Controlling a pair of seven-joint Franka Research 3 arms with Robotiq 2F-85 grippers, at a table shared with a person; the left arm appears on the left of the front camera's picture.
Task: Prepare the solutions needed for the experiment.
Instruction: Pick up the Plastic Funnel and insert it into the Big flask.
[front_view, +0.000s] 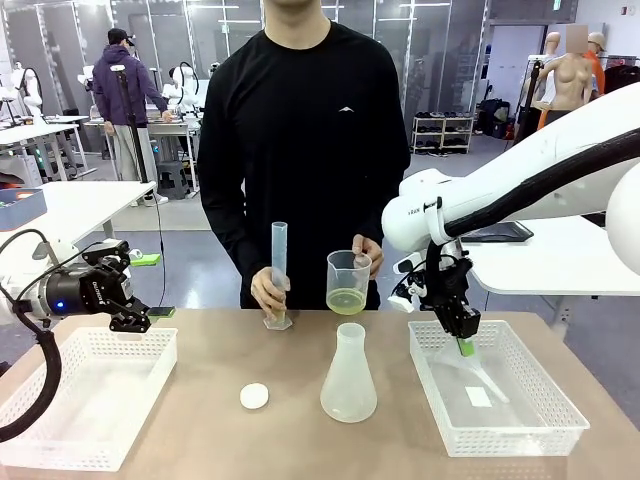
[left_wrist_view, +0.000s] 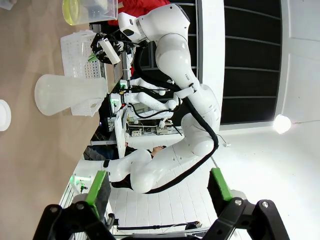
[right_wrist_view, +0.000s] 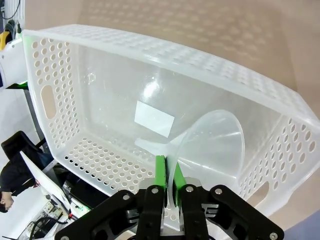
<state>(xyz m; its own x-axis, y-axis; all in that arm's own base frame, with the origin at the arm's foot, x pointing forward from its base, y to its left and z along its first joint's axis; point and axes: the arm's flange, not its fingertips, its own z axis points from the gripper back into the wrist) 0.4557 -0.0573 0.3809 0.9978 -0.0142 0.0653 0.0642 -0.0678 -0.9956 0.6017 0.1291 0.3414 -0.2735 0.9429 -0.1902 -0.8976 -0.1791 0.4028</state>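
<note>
Right side: right fingers are pinched narrow on the thin rim of the clear funnel, one green pad inside the cone and one outside. The funnel lies tilted on the floor of the right basket, with a white label just beside it.

Left side: left fingers stand wide and hold nothing, hovering over the far inner corner of the left basket.

Far edge: the solution, pale yellow-green and shallow, sits in the bottom of a clear beaker that the person's hand holds above the tabletop. The person's other hand steadies an upright graduated cylinder. The conical flask stands mid-table with nothing in its neck. A small white disc lies near it, apart.

Step in hand, as I read it: lift the funnel out and seat it in the flask.

Doing it well:
- The grip is on the rim alone, so the funnel may swing. Raise it slowly and straight.
- Get the spout above the basket wall before moving sideways.
- Carry it low and steady toward the flask, staying clear of the beaker.
- Bring the spout vertical over the neck, lower until the cone rests, then let go.
- The flask is light, so a sideways nudge could tip it.
</note>
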